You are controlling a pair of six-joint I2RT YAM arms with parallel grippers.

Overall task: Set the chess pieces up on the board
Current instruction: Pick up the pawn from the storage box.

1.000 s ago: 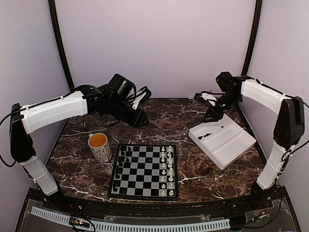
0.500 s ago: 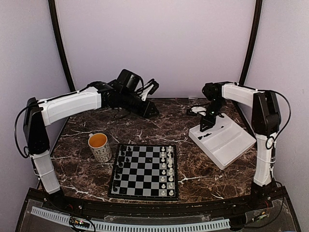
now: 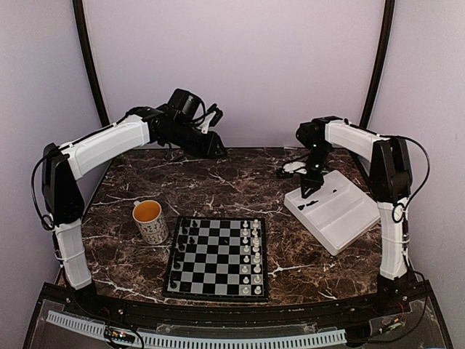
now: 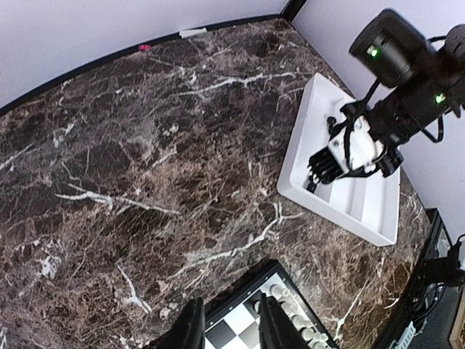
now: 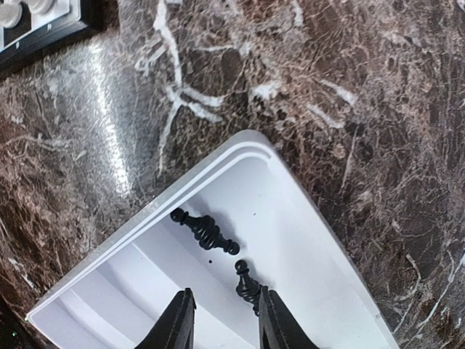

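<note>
The board [image 3: 218, 258] lies at the near middle of the table, with black chess pieces [image 3: 184, 240] along its left side and white ones [image 3: 254, 254] along its right. Three more black pieces lie in the white tray [image 5: 305, 240], among them a taller one [image 5: 205, 231] and a pawn [image 5: 247, 282] on their sides. My right gripper [image 5: 224, 294] hangs open just over the tray's floor, and the pawn's base lies below its right finger [image 5: 272, 320]. My left gripper [image 4: 229, 300] is open and empty, high above the table's back left [image 3: 216, 149].
A patterned mug [image 3: 151, 220] with an orange inside stands left of the board. The tray [image 3: 336, 211] sits at the right, tilted relative to the table's edge. In the left wrist view the board's corner [image 4: 280, 275] shows below the fingers.
My left gripper has lifted and drawn back toward the rear wall. My right arm has swung left and lowered its gripper into the tray's left corner, by the black pieces.
</note>
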